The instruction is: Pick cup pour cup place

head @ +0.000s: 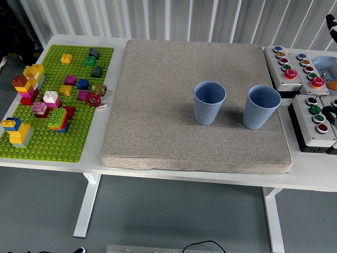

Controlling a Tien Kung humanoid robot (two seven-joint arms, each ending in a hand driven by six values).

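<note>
Two blue ribbed cups stand upright on a grey mat (158, 105). The left cup (209, 103) is near the mat's middle and the right cup (261, 107) is close to the mat's right edge, a small gap between them. What is inside them does not show. A small black part of my right hand (333, 113) pokes in at the picture's right edge, over the button boxes and well apart from the right cup. My left hand is out of view.
A green baseplate (47, 142) with several coloured bricks lies at the left. Grey button boxes (310, 124) sit at the right, beside the mat. A black-and-white object (331, 25) shows at the top right corner.
</note>
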